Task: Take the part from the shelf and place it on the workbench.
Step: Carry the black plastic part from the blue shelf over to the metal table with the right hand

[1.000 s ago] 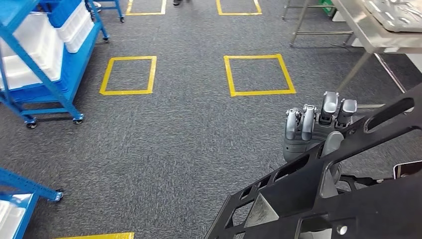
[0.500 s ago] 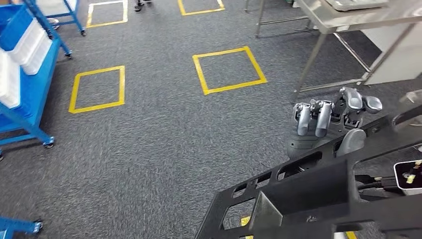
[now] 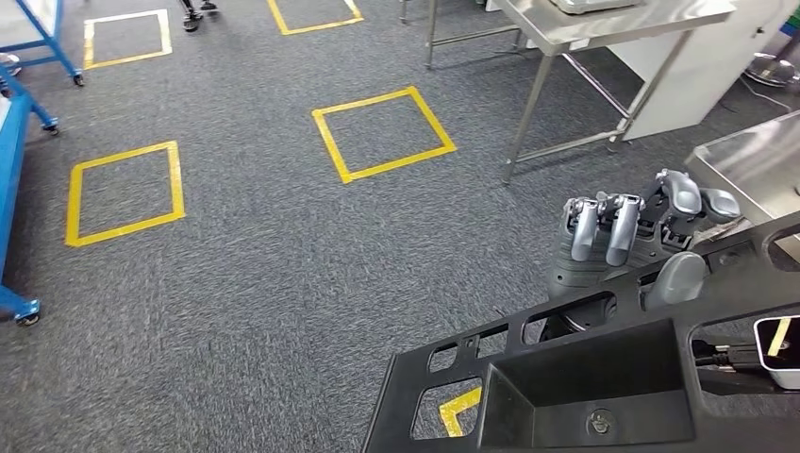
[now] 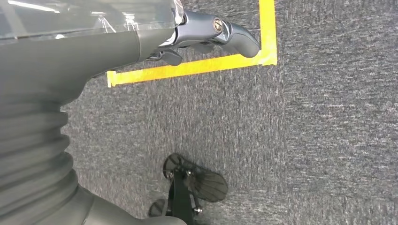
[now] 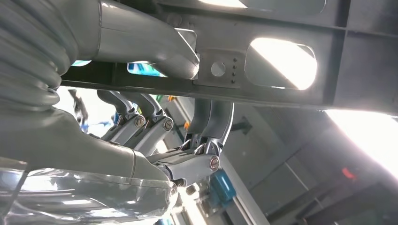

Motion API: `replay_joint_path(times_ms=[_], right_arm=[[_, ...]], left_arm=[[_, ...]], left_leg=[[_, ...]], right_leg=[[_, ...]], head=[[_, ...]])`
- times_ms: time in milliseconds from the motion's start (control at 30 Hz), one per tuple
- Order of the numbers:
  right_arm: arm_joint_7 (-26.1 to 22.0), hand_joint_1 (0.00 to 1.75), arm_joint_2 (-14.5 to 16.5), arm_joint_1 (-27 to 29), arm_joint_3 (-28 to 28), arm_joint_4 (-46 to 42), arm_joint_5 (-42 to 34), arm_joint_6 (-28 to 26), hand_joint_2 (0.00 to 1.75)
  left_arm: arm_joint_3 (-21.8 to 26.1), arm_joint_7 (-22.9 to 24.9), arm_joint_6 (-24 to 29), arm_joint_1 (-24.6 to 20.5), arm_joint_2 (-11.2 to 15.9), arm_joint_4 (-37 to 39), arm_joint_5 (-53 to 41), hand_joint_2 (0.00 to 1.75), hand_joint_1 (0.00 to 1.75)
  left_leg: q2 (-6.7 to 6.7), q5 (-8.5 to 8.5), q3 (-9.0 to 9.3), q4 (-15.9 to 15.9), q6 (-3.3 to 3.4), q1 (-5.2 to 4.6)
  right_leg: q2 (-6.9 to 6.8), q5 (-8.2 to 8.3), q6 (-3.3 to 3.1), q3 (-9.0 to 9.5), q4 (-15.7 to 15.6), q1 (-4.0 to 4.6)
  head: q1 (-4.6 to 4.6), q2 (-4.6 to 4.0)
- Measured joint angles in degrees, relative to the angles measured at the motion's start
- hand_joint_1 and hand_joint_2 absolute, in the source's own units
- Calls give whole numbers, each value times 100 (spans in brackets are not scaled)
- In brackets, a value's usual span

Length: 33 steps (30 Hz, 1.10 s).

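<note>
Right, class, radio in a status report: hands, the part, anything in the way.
Right hand grips black part, carried over carpet. Left hand hangs open, holding nothing. Steel workbench ahead right; its legs stand between.

Open carpet [image 3: 255,274] ahead w/ plenty of room, just yellow tape squares [image 3: 382,132] on the floor. Steel counter [image 3: 613,19] up front-right, its legs [image 3: 528,113] near the closest square. Another steel surface [image 3: 755,170] sits just beside the right robot hand [image 3: 632,241], which holds the big black part [image 3: 604,377]. Blue shelf cart [image 3: 14,189] at far left
</note>
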Motion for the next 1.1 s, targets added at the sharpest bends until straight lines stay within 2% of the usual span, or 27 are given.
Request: replay_joint_path(times_ms=[33,67,100,133,200,233,267,333,400,433,467,500,533,567,600,633,700,733,767,833,867,933,967,1000,1033,1067,1100], right_arm=[[0,175,0,13,-7,0,1,0,175],[0,175,0,23,-13,0,1,0,175],[0,175,1,28,-16,0,1,0,175],[0,175,1,30,-17,-1,1,0,175],[1,175,11,27,-19,-5,1,3,175],[1,175,21,25,-24,-9,1,5,175],[4,175,31,25,-32,-13,1,8,175],[30,175,47,28,-69,-27,0,17,175],[102,175,76,24,-119,-54,0,43,175],[144,175,97,25,-139,-67,1,63,175],[182,175,114,32,-157,-72,2,81,175],[212,175,125,48,-176,-72,2,96,175],[237,175,127,68,-202,-72,2,105,175],[261,175,127,85,-231,-72,2,110,175],[283,175,127,96,-257,-72,-1,116,175],[297,175,128,102,-278,-72,-4,124,175],[311,175,128,103,-306,-69,-22,161,175],[314,175,129,103,-317,-67,-36,183,175],[319,175,129,104,-330,-64,-55,203,175],[332,175,129,108,-360,-62,-101,231,175],[342,175,129,110,-378,-62,-125,244,175],[370,175,130,101,-408,-62,-170,278,175],[384,175,131,98,-415,-59,-187,291,175],[399,175,132,93,-421,-54,-199,300,175],[411,175,133,94,-426,-48,-208,303,175],[422,175,133,95,-431,-40,-214,304,175],[434,175,134,95,-435,-33,-218,304,175]], left_arm=[[1,0,0,6,2,0,1,175,0],[1,1,0,7,4,0,1,175,0],[2,1,0,4,5,0,1,175,0],[1,2,-1,-2,5,0,1,175,0],[0,2,-1,-11,5,0,-7,175,0],[-1,1,-1,-13,6,0,-14,175,0],[-1,1,0,-15,7,0,-22,175,0],[-1,2,1,-22,10,0,-33,175,0],[-2,11,-2,-30,10,0,-40,175,0],[-3,18,-4,-29,9,0,-44,175,0],[-3,26,-6,-23,8,0,-49,175,0],[-3,37,-7,-15,7,0,-54,175,0],[-3,50,-7,-8,7,0,-58,175,0],[-3,65,-7,-4,6,0,-63,175,0],[-3,81,-9,-3,4,0,-69,175,0],[-3,93,-11,-4,3,0,-75,175,0],[-3,109,-20,-7,1,0,-83,175,0],[-4,111,-25,-8,-1,0,-86,175,0],[-4,113,-28,-11,-3,0,-87,175,0],[-5,114,-33,-22,-16,1,-83,175,0],[-5,115,-32,-31,-27,1,-76,175,0],[-5,117,-21,-38,-46,1,-53,175,0],[-4,119,-13,-33,-49,0,-42,175,0],[-4,119,-4,-24,-51,0,-33,175,0],[-3,121,4,-16,-55,0,-26,175,0],[-3,123,10,-13,-60,0,-21,175,0],[-3,126,13,-15,-66,0,-18,175,0]], left_leg=[[71,-6,0,3,1,-6],[141,-14,2,7,-2,-9],[202,-24,6,14,-9,-10],[257,-37,14,23,-21,-10],[347,-72,35,44,-64,-28],[387,-88,45,51,-95,-39],[429,-101,54,55,-128,-51],[515,-124,73,51,-192,-50],[380,-276,24,232,-244,-24],[252,-436,-82,488,-265,-10],[114,-634,-243,860,-280,0],[43,-813,-437,1264,-290,3],[10,-917,-604,1588,-296,3],[-5,-909,-695,1734,-296,3],[-14,-779,-674,1643,-288,3],[-47,-558,-548,1333,-275,6],[-260,-175,-202,526,-238,22],[-363,-92,-87,261,-221,25],[-429,-84,-38,138,-201,21],[-370,-86,-18,102,-148,13],[-311,-69,-7,77,-109,21],[-183,-32,10,22,-34,43],[-118,-28,11,14,-11,35],[-51,-30,8,13,3,28],[19,-35,4,16,7,20],[87,-42,3,20,8,16],[152,-51,6,26,3,15]], right_leg=[[-38,-80,16,-137,281,-16],[-57,-55,28,-173,365,-30],[-81,77,33,-81,196,-39],[-134,271,28,119,-177,-43],[-371,541,-19,541,-985,-14],[-448,594,-47,655,-1215,7],[-482,592,-75,690,-1302,30],[-355,614,-126,679,-1311,33],[-239,643,-195,698,-1349,2],[-182,656,-226,709,-1365,-15],[-126,659,-247,711,-1368,-12],[-64,661,-260,709,-1366,-5],[7,661,-265,709,-1364,2],[82,662,-266,711,-1360,7],[157,660,-263,717,-1355,9],[231,656,-256,728,-1347,8],[364,642,-223,735,-1324,10],[423,643,-193,723,-1314,8],[477,648,-158,703,-1309,2],[582,672,-76,667,-1318,-11],[556,655,-44,650,-1298,-9],[314,455,0,500,-993,6],[145,272,14,342,-660,1],[33,80,31,144,-254,-8],[-21,-62,50,-41,123,-20],[-43,-107,66,-152,347,-32],[-61,-38,75,-143,338,-41]], head=[[0,0],[0,0],[1,0],[2,0],[-1,0],[-4,0],[-9,0],[-10,0],[-17,1],[-25,1],[-32,1],[-38,1],[-38,0],[-39,0],[-39,0],[-39,0],[-38,0],[-37,1],[-37,1],[-39,1],[-40,0],[-7,0],[11,0],[28,0],[29,0],[30,0],[31,0]])
